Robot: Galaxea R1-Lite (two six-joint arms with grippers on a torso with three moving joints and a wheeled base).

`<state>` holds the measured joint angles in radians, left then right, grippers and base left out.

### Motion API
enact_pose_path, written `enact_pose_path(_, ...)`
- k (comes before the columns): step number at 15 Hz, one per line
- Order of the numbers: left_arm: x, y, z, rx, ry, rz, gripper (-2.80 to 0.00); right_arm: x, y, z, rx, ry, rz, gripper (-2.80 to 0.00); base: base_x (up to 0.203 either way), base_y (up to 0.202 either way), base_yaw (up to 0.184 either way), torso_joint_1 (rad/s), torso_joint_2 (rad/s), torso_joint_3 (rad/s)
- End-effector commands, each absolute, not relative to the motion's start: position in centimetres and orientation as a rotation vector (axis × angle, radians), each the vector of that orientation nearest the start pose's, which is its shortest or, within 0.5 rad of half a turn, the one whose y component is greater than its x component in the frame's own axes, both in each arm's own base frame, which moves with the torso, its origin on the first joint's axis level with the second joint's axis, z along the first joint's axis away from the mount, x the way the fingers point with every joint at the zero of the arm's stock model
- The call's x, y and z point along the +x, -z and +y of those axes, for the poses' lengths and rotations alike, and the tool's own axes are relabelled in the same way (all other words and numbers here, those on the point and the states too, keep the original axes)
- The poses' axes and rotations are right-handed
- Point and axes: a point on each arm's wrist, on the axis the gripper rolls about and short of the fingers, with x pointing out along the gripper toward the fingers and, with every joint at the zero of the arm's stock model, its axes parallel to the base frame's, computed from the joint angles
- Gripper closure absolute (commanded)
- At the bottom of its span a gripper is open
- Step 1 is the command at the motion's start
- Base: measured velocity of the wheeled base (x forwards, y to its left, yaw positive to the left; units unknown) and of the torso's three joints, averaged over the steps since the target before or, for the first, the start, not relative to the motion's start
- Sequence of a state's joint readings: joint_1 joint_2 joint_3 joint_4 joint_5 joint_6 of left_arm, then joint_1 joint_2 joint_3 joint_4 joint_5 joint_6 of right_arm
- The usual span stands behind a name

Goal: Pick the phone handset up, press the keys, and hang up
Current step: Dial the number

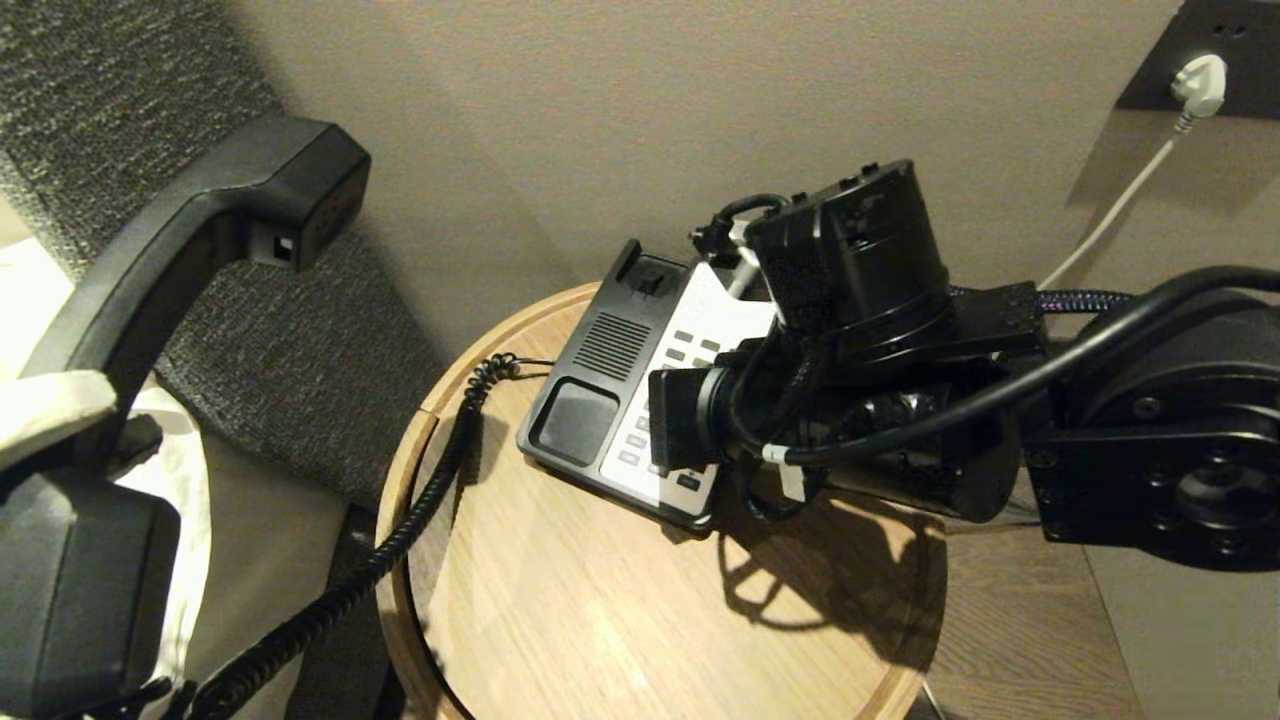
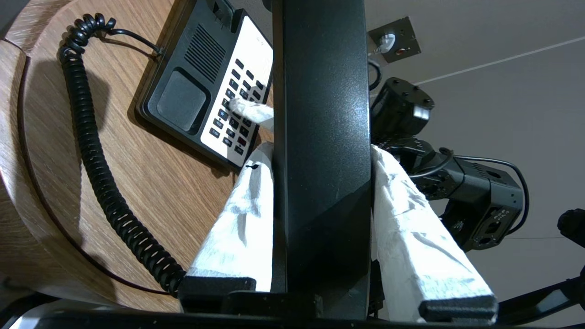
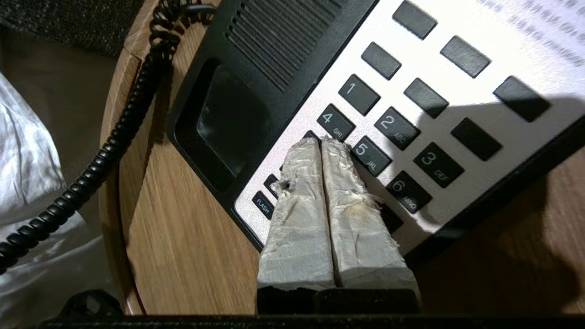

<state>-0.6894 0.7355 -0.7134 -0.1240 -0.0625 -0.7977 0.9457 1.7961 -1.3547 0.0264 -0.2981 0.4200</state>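
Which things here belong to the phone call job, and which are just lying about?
In the job: phone handset in the left gripper; right gripper, shut, on the keys; phone base; coiled cord.
Lying about: wall plug; round table; grey upholstery.

The left pincer (image 2: 320, 151) clamps the phone handset (image 2: 320, 114) above the tabletop (image 2: 151, 183), coiled cord (image 2: 96, 169) trailing.

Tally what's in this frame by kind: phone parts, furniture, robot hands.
Phone parts: 3 – phone handset, coiled cord, phone base
Furniture: 2 – round wooden table, grey upholstered chair
Robot hands: 2 – left hand, right hand
Total: 7
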Motion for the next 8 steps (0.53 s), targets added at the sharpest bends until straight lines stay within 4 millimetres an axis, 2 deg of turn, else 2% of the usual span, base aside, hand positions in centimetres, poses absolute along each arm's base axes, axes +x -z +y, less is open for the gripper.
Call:
enact_pose_path(1, 4.18, -28.27, -3.64, -0.796, 0.752, 0.209, 0.00, 20.59, -24.81, 27.44, 0.141, -0.544, 0.491, 0.00, 0.000, 0.000, 0.000, 0.000, 0.00, 0.000)
enact_pose_path(4, 4.20, -28.19, -3.65, -0.794, 0.752, 0.210, 0.00, 20.16, -25.17, 27.21, 0.145, -0.553, 0.487, 0.00, 0.000, 0.000, 0.000, 0.000, 0.00, 0.000)
enact_pose_path(8, 4.20, -28.19, -3.65, -0.794, 0.752, 0.210, 0.00, 20.15, -24.61, 27.48, 0.135, -0.553, 0.502, 0.00, 0.000, 0.000, 0.000, 0.000, 0.00, 0.000)
